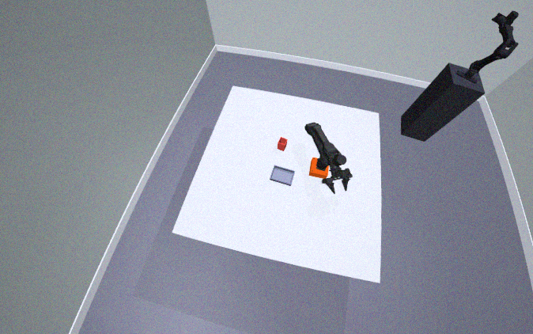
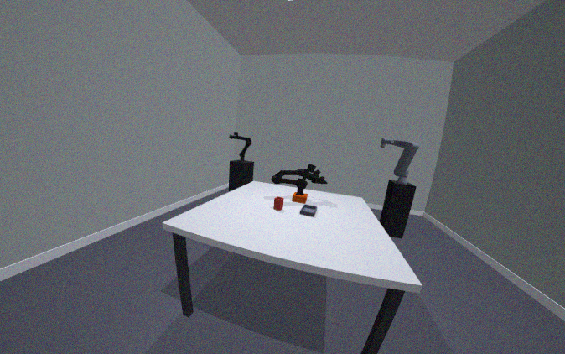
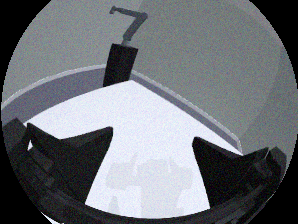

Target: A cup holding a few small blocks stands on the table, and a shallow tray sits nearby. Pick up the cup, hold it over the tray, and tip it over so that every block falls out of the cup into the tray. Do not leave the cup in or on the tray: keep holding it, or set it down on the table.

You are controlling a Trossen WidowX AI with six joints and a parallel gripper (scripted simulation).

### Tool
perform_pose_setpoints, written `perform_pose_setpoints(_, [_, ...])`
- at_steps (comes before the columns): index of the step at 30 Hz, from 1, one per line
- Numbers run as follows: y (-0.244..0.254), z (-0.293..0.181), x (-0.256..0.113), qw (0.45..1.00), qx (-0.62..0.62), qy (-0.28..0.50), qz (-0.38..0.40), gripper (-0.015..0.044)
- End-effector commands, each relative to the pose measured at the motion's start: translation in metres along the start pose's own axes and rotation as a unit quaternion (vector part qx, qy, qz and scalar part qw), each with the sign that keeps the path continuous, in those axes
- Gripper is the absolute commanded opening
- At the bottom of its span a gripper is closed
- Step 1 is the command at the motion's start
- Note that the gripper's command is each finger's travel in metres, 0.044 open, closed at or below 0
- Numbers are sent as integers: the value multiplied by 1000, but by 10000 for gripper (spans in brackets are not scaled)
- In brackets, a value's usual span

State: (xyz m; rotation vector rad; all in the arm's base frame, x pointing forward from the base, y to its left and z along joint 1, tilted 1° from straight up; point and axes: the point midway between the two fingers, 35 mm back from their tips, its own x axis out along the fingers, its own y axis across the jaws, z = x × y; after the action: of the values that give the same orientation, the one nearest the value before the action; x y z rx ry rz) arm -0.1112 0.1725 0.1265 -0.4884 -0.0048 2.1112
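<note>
From left to right in the exterior view, a black second arm [image 1: 505, 47] [image 2: 247, 143] is seen first, mounted on a dark pedestal [image 1: 443, 103] [image 2: 241, 175] beyond the desk [image 1: 237, 198] [image 2: 251, 231] [image 3: 150, 110]. Next, the red cup [image 1: 282, 146] [image 2: 278, 204] is seen upright on the desk, apart from the tray; whether blocks are held inside cannot be told. The orange base [image 1: 316, 173] [image 2: 299, 199] follows, with the working arm [image 1: 322, 144] [image 2: 289, 181] carried on it. The shallow tray [image 1: 282, 176] [image 2: 308, 210] is placed near the base. The end effector [image 1: 340, 191] [image 2: 326, 182] [image 3: 154, 137] is spread wide above the desk, with nothing gripped. Farthest right, a grey arm [image 2: 405, 159] [image 3: 135, 27] is supported by another pedestal [image 2: 396, 210] [image 3: 119, 62].
</note>
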Motion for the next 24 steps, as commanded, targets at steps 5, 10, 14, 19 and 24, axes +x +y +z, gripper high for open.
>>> perform_pose_setpoints(5, [-15, -3, 1, 999, 14, 9, -32, 440])
perform_pose_setpoints(10, [-37, -8, 1, 996, 33, 23, -78, 440])
perform_pose_setpoints(14, [-55, -12, 0, 992, 49, 33, -114, 440])
perform_pose_setpoints(19, [-77, -19, -5, 984, 70, 45, -159, 440])
perform_pose_setpoints(24, [-98, -26, -11, 973, 90, 58, -204, 440])
